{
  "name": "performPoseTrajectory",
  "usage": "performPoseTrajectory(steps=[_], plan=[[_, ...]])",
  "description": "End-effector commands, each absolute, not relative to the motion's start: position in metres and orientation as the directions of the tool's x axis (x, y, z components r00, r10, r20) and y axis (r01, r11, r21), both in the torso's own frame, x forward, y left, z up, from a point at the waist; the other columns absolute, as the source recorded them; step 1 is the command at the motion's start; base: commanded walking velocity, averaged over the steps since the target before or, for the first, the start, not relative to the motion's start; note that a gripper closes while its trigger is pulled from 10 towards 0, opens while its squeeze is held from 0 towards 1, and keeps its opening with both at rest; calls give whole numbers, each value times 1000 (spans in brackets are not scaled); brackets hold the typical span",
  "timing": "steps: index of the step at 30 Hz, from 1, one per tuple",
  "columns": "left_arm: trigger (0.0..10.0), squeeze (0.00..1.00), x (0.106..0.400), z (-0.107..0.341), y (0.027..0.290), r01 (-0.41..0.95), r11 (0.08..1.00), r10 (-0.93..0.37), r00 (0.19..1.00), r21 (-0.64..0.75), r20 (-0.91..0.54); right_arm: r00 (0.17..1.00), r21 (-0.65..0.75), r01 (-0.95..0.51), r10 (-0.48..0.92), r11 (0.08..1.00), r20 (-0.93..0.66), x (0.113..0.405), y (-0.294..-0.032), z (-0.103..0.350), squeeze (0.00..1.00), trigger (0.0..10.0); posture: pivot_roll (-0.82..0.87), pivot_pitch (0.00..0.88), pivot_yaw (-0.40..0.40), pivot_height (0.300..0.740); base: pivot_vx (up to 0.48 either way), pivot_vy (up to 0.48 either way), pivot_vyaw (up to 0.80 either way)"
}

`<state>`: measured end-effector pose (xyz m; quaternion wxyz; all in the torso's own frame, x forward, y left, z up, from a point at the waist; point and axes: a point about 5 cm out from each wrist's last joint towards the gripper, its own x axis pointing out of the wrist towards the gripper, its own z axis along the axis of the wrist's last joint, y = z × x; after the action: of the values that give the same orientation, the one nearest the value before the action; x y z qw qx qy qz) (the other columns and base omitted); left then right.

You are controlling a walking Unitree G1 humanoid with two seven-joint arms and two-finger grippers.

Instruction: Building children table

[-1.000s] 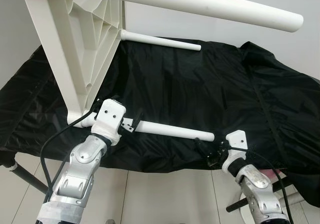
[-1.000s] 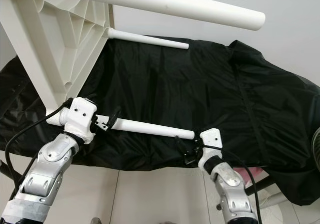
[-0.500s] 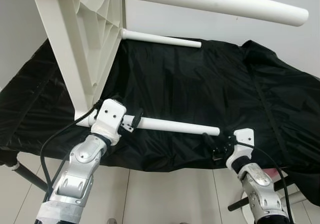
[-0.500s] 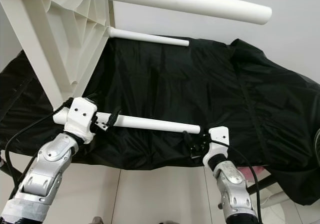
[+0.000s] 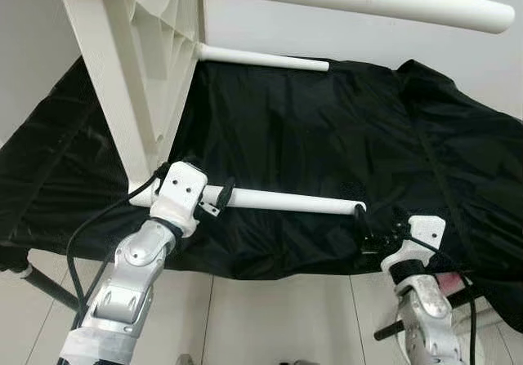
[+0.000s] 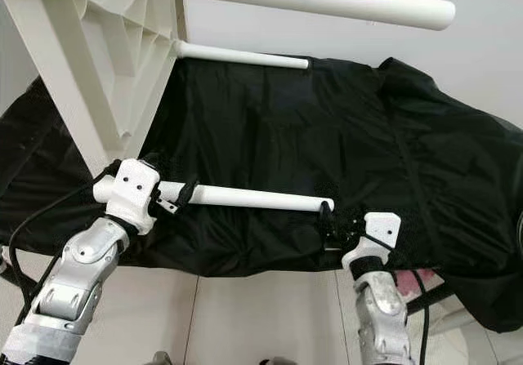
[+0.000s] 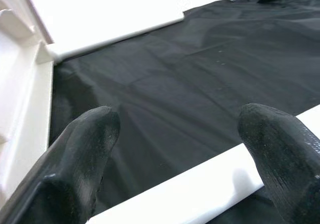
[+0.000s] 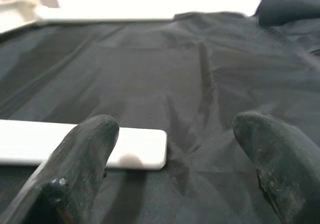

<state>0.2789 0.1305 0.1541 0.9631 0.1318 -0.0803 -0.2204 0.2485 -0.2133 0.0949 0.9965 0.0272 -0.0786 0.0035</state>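
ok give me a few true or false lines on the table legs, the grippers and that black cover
1. The white table is tipped on its side, legs pointing toward the robot's right. True.
2. The left gripper is at the base of the near leg. True.
3. The right gripper is clamped around the far leg. False: it is open beside the free tip of the near leg.
4. The cover under the table is white. False: it is black fabric.
5. The near leg's free tip lies between the right gripper's fingers. False: the tip stops beside one finger.
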Motion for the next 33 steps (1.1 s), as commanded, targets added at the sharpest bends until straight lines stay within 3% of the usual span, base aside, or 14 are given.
performPoseTrajectory(steps=[1,11,22,33], plan=[[10000,0,276,155,128,434,848,-482,870,303,103,983,74,25,-38,997,182,244,-216,97,0,10000,-16,65,-24,740,0,0,0],[10000,0,274,156,128,469,848,-505,856,248,109,970,80,91,-107,993,218,230,-211,105,0,10000,-17,70,-19,740,0,0,0],[10000,0,273,157,129,518,834,-544,831,190,118,964,71,46,-62,996,258,233,-201,118,0,10000,-1,57,-19,740,0,0,0],[10000,0,277,156,132,466,862,-495,860,200,129,961,69,-38,18,997,275,243,-183,127,0,10000,3,44,-34,740,0,0,0]])
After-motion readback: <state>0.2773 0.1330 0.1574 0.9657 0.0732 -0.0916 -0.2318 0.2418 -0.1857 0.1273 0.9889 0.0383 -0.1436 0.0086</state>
